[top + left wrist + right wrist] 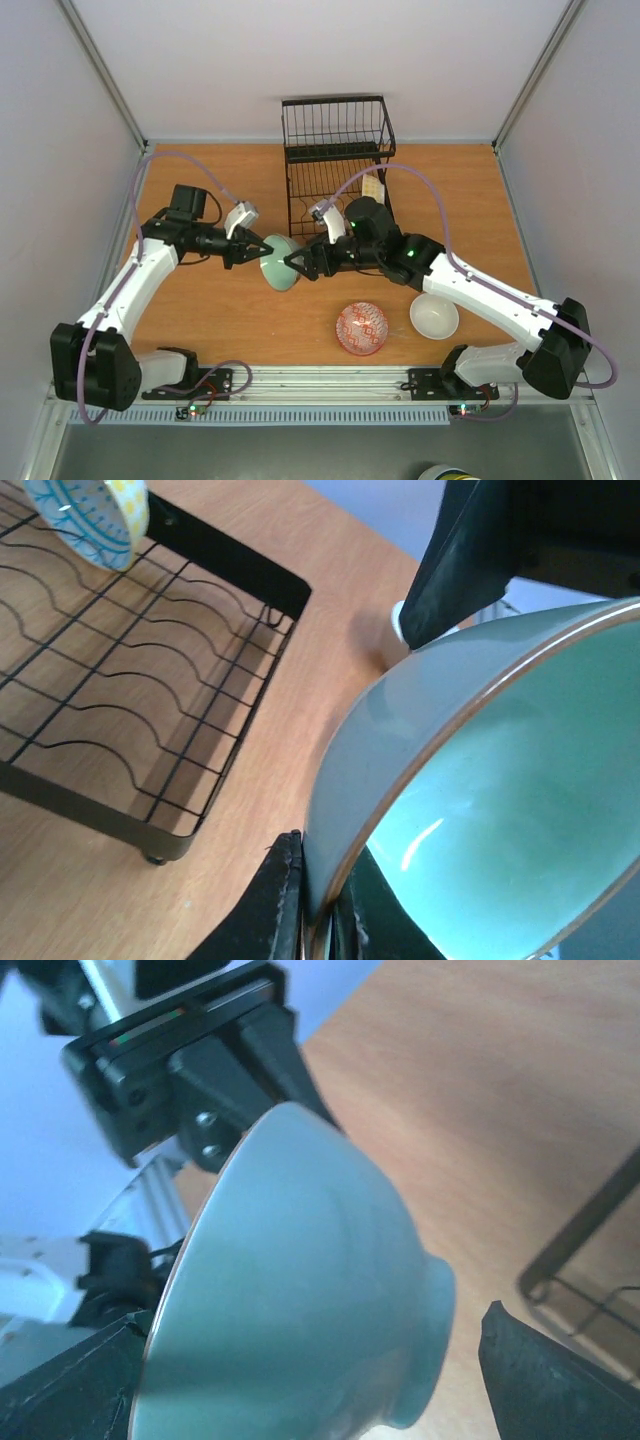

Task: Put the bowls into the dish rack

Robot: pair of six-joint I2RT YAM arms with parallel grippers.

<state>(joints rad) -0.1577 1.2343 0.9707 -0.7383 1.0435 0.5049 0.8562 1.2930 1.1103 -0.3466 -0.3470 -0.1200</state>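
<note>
A: The left hand (256, 249)?
B: Clamped on the green bowl (280, 268) by its rim, bowl off the desk (220, 330), in front of the rack (335, 150).
A: And the right hand (298, 264)?
B: Spread wide either side of its foot, not gripping.

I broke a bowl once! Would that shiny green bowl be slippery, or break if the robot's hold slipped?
The pale green glazed ceramic bowl looks glossy, so it is probably slippery; the left fingers pinch only its thin rim. It looks stiff and likely brittle, so a fall onto the wooden table could chip it.
</note>
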